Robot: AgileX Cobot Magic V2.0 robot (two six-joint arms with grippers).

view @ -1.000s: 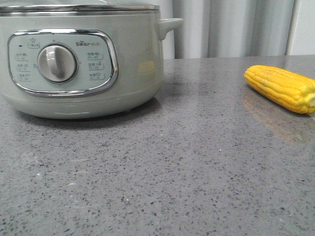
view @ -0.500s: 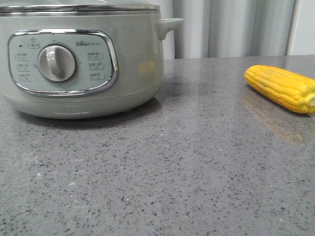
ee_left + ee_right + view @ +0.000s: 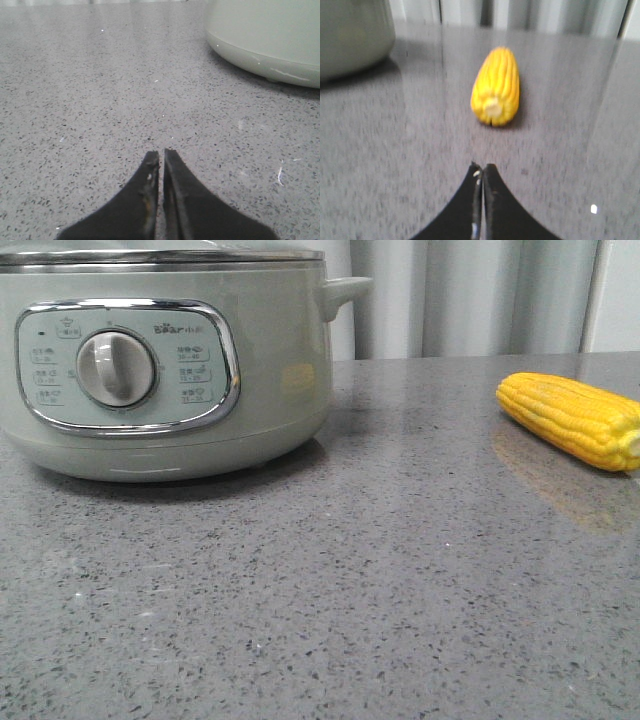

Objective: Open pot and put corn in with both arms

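The pale grey-green pot (image 3: 170, 370) stands at the left of the front view with its lid on; a chrome-framed panel and round knob (image 3: 117, 368) face me. Part of its lower wall shows in the left wrist view (image 3: 265, 35) and a corner of it in the right wrist view (image 3: 350, 35). The yellow corn (image 3: 572, 418) lies on the grey counter at the right. In the right wrist view the corn (image 3: 496, 86) lies ahead of my right gripper (image 3: 482, 167), cut end toward it, apart from it. My left gripper (image 3: 161, 154) is shut over bare counter, the pot off to one side. Both grippers hold nothing.
A speckled grey stone counter (image 3: 330, 590) carries everything. Pale curtains (image 3: 470, 295) hang behind its far edge. The pot's side handle (image 3: 345, 290) sticks out toward the right.
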